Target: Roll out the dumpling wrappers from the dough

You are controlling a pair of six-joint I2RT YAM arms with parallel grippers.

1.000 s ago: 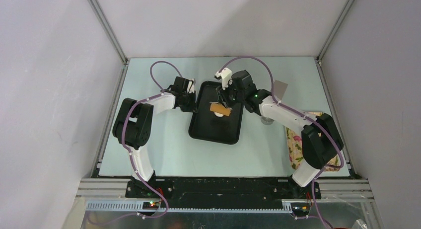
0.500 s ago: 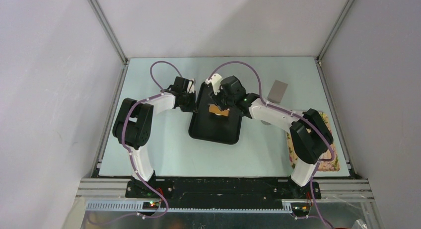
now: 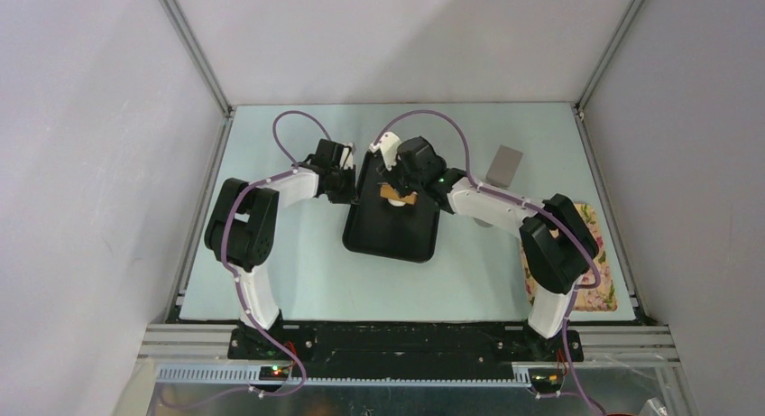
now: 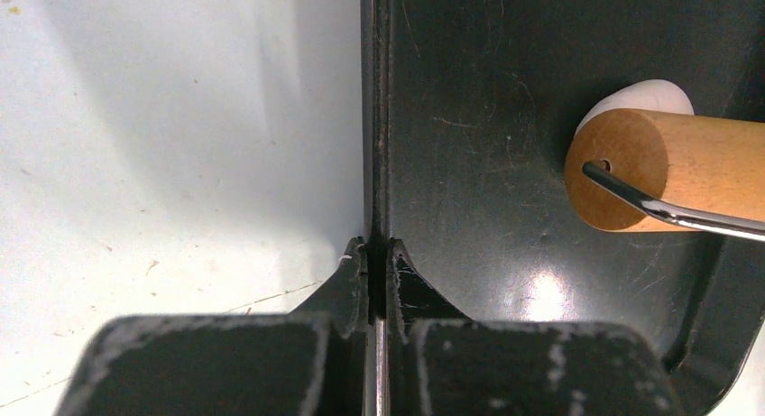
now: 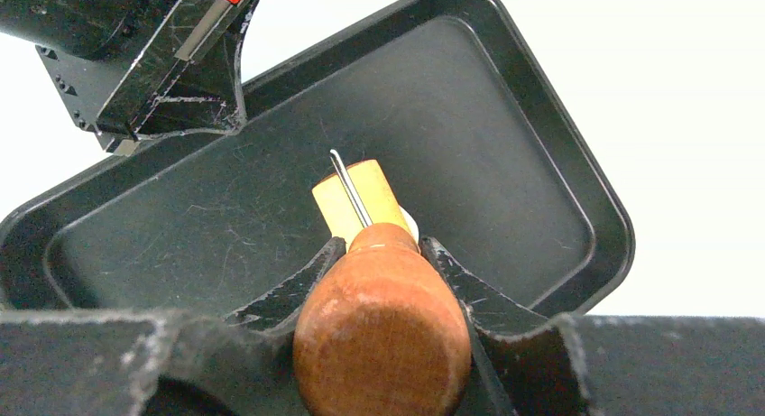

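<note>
The black tray [image 3: 390, 240] sits mid-table, its left rim pinched between the closed fingers of the left gripper [image 4: 377, 258]. The right gripper [image 5: 381, 250] clamps the wooden handle of the rolling pin [image 4: 663, 168]. Under the roller, on the tray floor, lies the dough [image 4: 646, 95], a small white lump that looks soft, light and probably tacky, so it is best pressed gently through the pin rather than gripped.

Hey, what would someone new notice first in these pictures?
The right gripper holds a wooden rolling pin over a small white dough lump in the far half of the black rectangular tray. The left gripper has its jaws clamped on the tray's left rim.
</note>
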